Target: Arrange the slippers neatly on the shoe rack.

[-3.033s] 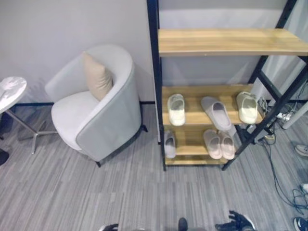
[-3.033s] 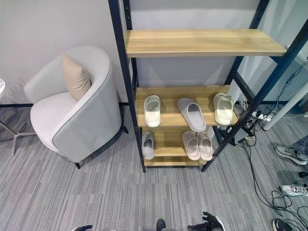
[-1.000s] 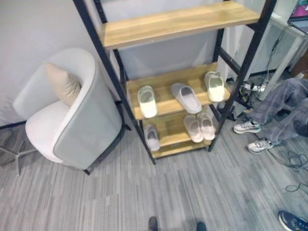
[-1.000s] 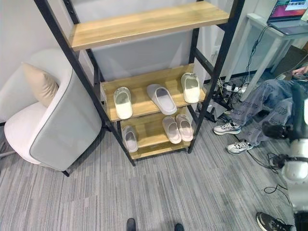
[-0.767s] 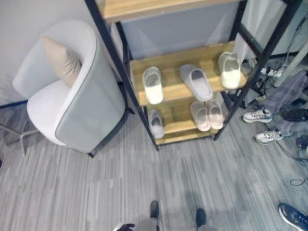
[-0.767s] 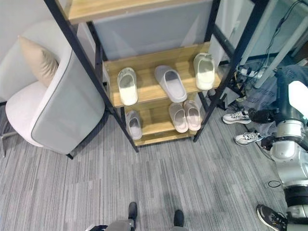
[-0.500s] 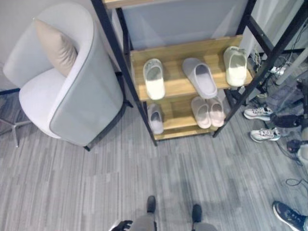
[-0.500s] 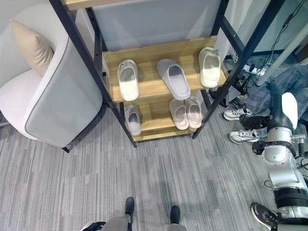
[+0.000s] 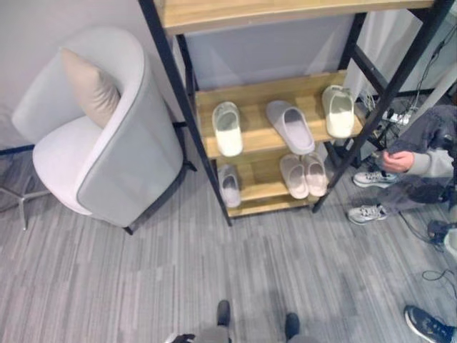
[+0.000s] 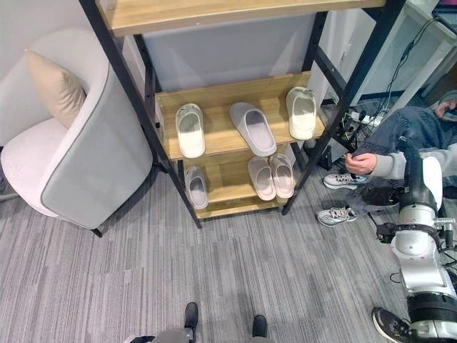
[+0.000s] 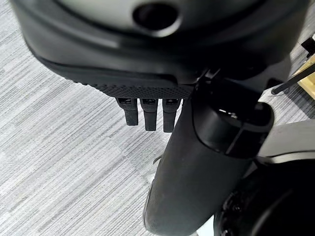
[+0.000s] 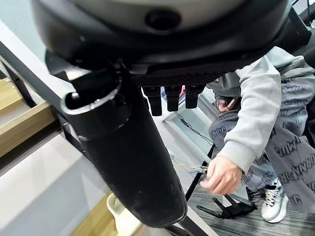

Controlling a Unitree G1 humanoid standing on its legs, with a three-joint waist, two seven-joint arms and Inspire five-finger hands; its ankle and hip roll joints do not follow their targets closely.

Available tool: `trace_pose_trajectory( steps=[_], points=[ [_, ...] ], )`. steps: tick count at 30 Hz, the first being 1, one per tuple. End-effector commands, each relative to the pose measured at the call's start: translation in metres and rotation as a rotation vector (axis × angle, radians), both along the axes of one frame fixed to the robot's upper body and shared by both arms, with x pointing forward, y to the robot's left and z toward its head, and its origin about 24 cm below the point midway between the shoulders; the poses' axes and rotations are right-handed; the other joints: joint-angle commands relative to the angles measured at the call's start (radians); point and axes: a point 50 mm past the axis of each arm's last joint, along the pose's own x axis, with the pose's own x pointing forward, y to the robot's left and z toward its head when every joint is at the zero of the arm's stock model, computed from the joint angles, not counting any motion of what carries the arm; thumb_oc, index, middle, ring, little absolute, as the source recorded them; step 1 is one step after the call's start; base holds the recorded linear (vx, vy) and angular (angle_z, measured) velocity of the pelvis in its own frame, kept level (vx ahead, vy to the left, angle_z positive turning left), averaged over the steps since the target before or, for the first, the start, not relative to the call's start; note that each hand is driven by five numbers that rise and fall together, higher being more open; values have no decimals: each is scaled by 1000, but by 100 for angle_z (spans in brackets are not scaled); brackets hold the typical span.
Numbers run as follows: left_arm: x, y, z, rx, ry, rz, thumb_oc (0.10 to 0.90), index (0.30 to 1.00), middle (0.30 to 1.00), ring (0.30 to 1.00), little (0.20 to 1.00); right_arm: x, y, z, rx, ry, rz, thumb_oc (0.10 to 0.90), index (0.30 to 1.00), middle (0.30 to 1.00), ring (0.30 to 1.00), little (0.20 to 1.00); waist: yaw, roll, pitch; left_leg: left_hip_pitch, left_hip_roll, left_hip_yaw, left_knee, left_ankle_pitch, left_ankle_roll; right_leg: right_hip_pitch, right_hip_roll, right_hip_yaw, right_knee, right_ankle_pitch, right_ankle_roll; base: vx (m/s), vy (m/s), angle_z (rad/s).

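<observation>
Standing well back from the shoe rack (image 9: 214, 153), the left hand hung low, the right was raised; the skewed grey slipper (image 9: 290, 126) lay rightward, nearer the right hand (image 12: 170, 96).

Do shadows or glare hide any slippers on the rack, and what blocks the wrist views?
Left eye view: no glare; middle shelf slippers evenly lit, lower shelf slippers shaded by it yet readable. Left wrist view: the dark left hand covers much floor. Right wrist view: right hand covers most of the rack.
</observation>
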Motion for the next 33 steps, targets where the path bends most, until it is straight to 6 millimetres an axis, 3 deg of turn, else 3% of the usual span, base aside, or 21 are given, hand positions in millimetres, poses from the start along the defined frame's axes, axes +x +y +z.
trace_pose_trajectory(
  steps=[1,9,10,12,17,21,23,26,33],
  points=[
    [19,-20,0,-66,-41,-96,800,900,900,900,900,13,-4,90,-142,-283,8,800,900,900,900,900,38,-43,-67,28,-1,-52,39,-137,17,-5,-6,9,42,-106,25,0,0,0],
    [32,-18,3,-48,-70,-127,800,900,900,900,900,36,21,140,-242,-371,65,800,900,900,900,900,55,-44,-23,-40,-4,-65,12,-99,12,-74,-8,-1,37,-84,30,-65,11,0],
    [42,-17,6,-40,-97,-143,800,900,900,900,900,39,29,162,-262,-431,81,800,900,900,900,900,64,-46,-3,-73,-5,-72,2,-80,8,-111,-9,-4,36,-71,31,-131,31,15],
    [51,-19,8,-39,-121,-153,800,900,900,900,900,42,39,185,-288,-491,99,800,900,900,900,900,66,-47,8,-117,-7,-74,-5,-62,1,-154,-9,-8,31,-57,33,-115,41,14],
    [66,-22,12,-42,-167,-146,800,900,900,900,900,44,49,215,-309,-554,106,800,900,900,900,900,75,-55,24,-171,-5,-74,-11,-48,-5,-202,-8,-6,23,-43,34,-13,39,5],
    [90,-17,23,-40,-256,-105,800,900,900,900,900,38,56,263,-373,-636,60,800,900,900,900,900,89,-72,70,-236,-5,-75,-1,-36,-8,-260,-12,2,34,-33,34,-11,43,2],
    [91,-18,23,-44,-258,-102,800,900,900,900,900,38,57,266,-377,-639,64,800,900,900,900,900,86,-69,70,-237,-5,-74,0,-36,-8,-263,-12,3,35,-33,34,0,0,0],
    [101,-13,29,-34,-308,-60,800,900,900,900,900,35,60,284,-396,-660,42,800,900,900,900,900,92,-72,97,-270,-6,-73,8,-30,-11,-293,-13,8,44,-28,33,0,0,0],
    [102,-7,30,-19,-321,-49,800,900,900,900,900,29,59,308,-430,-684,-15,800,900,900,900,900,107,-67,128,-329,-12,-71,25,-25,-14,-342,-16,7,50,-18,36,0,0,0]
  ],
)
